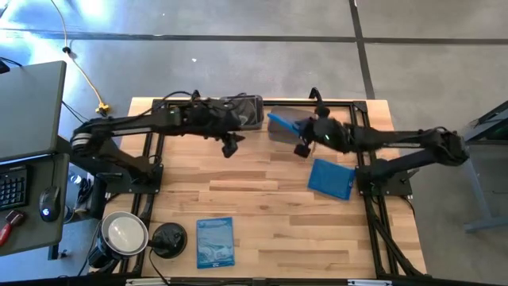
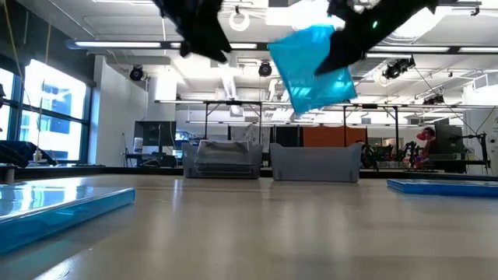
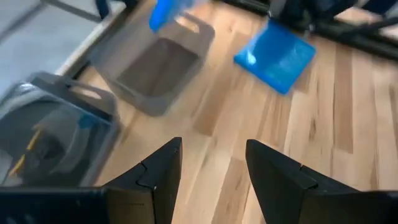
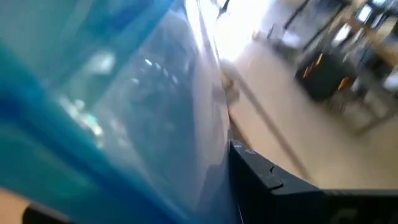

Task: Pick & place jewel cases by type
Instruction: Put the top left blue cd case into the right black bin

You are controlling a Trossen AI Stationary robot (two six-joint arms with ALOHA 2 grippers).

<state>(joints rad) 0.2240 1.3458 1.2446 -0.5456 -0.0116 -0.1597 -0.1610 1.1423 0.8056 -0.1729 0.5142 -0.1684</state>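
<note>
Blue jewel case (image 2: 315,66) pinched in right gripper (image 1: 305,133), up in the air, tilted, over the far-centre of the table (image 1: 270,199), above the near-empty right tub (image 1: 287,125). In right wrist view, blue case (image 4: 106,112) fills most of frame, pressed against one dark finger (image 4: 267,186); jaws closed on it. From above, shows only as a blue sliver (image 1: 279,122) sticking out past the gripper toward the left arm.

Left gripper (image 1: 230,147) nearby, also raised, just beside the left tub (image 1: 242,111), well clear of the held case; fingers (image 3: 155,177) part open, nothing between them. Left tub w/ dark contents inside, can't tell exactly what.

Second blue case (image 1: 331,178) flat on the wood near the right arm's base, on the near side of the right gripper. Paler printed blue case (image 1: 215,241) flat at near edge, left of centre. Round black disc-shaped object (image 1: 167,238) just beside it, then a round container w/ pale inside (image 1: 125,233) at the near-left corner.
</note>
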